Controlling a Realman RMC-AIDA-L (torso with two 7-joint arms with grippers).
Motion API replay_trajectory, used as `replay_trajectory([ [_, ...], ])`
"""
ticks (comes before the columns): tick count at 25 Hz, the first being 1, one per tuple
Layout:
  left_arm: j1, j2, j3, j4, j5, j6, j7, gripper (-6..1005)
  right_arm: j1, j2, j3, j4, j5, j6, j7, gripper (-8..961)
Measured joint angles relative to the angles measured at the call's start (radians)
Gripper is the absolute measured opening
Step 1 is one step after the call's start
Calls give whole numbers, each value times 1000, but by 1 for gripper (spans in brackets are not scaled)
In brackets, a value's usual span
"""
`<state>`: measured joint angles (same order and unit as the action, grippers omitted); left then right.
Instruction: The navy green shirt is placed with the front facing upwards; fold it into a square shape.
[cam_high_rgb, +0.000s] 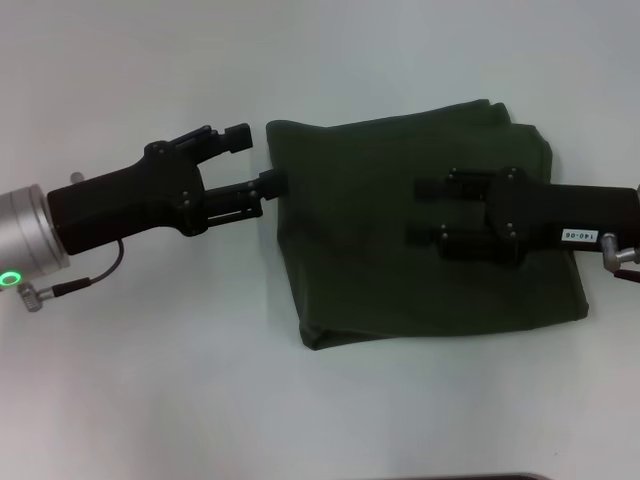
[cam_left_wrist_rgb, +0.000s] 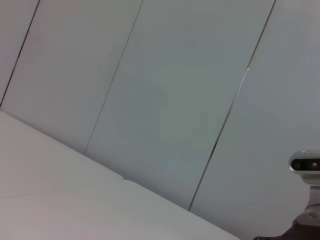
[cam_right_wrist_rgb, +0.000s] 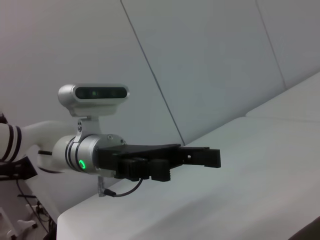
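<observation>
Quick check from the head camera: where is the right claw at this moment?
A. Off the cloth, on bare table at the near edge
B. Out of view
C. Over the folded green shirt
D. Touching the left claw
C. In the head view the right claw sits over the folded navy green shirt, while the left claw is open at the shirt's left edge, apart from it.

Looks like a robotics lab or test room, not anyone's home. The giveaways: a big plain white table (cam_high_rgb: 300, 400) filling the head view, with pale wall panels (cam_left_wrist_rgb: 165, 100) behind it split by thin dark seams, totally bare. In the right wrist view, at about 8 o'clock, there's a bit of a wheeled equipment stand (cam_right_wrist_rgb: 22, 222) on the floor. A camera unit (cam_right_wrist_rgb: 93, 95) sits bolted on top of a robot wrist, with a green status light (cam_right_wrist_rgb: 81, 164) glowing.
</observation>
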<state>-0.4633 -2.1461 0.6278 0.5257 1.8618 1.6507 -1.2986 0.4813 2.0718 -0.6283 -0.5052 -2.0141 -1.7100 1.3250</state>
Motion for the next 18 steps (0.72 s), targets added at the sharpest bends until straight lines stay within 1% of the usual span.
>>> replay_trajectory([
  [5,1,1,0,2,0,1,-5,895,-9,-7,1,-6,0,-19,0,713],
  [7,1,2,0,4,0,2,-11,895,-11,-11,5,-3,2,-23,-1,876],
  [18,2,3,0,7,22,5,-20,895,-29,-14,6,-7,2,-26,1,880],
])
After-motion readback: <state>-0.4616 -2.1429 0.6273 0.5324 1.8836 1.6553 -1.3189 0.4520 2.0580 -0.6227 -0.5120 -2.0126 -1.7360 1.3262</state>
